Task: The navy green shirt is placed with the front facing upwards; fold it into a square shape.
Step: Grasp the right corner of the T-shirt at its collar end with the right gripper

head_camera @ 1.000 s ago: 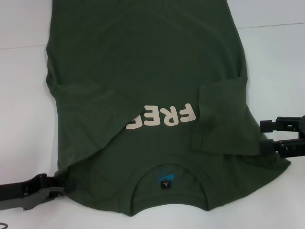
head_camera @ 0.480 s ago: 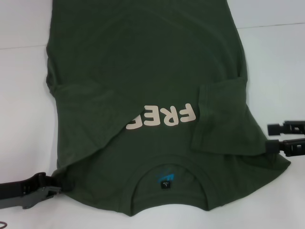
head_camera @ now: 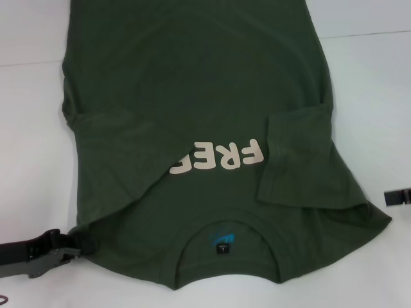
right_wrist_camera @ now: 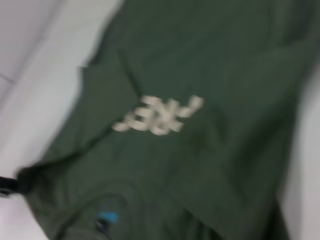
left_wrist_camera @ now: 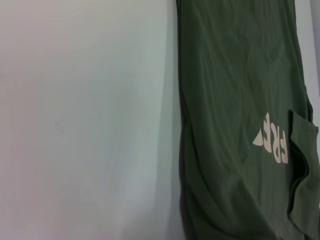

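cream block print (head_camera: 218, 157) on the chest of the navy green shirt (head_camera: 192, 90), reading "fre" upside down from the head view, the last letters buried under a fold of cloth. small blue neck label (head_camera: 223, 240) inside the ribbed collar (head_camera: 228, 253), with a tiny mark too small to read. same print seen sideways in the left wrist view (left_wrist_camera: 274, 142) and smeared in the right wrist view (right_wrist_camera: 159, 116).

white table (head_camera: 32, 147) all around, bare beside the cloth on both sides. nothing lying on top of the garment but its own folds.

shirt spread front up across the middle of the table, collar toward the robot, hem running off the far edge of the head view. left sleeve folded inward over the chest, covering the end of the print; right sleeve (head_camera: 298, 157) folded in too, lying flat just beside the lettering. dark olive cotton, softly creased.

left pincer (head_camera: 72, 247) low at the near left, closed on the shirt's shoulder corner, cloth bunched at its tip. right pincer (head_camera: 398, 196) barely showing at the right edge of the head view, apart from the cloth; cannot tell whether wide or narrow.
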Robot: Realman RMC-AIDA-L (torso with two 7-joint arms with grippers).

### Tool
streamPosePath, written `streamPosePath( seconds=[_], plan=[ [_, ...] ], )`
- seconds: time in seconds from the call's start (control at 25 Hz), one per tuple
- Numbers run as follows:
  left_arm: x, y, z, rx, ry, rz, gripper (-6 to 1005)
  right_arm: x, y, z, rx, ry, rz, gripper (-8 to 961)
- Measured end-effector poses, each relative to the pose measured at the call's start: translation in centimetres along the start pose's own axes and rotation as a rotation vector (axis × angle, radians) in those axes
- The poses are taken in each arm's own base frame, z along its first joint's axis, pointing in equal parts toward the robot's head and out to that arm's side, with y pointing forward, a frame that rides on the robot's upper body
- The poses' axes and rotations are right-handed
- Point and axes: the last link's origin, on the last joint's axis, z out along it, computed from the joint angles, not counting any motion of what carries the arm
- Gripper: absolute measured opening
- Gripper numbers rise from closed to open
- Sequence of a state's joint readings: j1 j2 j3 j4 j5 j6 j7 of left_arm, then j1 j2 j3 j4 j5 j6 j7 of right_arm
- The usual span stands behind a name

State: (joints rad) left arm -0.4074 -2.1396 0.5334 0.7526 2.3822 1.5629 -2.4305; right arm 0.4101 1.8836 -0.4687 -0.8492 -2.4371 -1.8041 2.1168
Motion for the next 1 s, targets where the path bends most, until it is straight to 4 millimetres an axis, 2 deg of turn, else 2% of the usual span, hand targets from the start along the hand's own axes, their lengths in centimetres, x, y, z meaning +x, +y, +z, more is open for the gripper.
streamPosePath(
  seconds=[0.4, 0.68, 1.0],
  plan=[
    [0.0, 0.1, 0.0, -0.005, 0.000, 0.002, 20, -0.1, -0.3, 1.3, 0.048, 0.110, 0.046, 897],
    [0.0, 0.2, 0.0, -0.009, 0.000, 0.003, 20, -0.1, -0.7, 2.2, 0.056, 0.114, 0.085, 896],
    [0.0, 0.2, 0.0, -0.009, 0.000, 0.004, 20, -0.2, -0.9, 2.3, 0.074, 0.119, 0.115, 895]
  ],
)
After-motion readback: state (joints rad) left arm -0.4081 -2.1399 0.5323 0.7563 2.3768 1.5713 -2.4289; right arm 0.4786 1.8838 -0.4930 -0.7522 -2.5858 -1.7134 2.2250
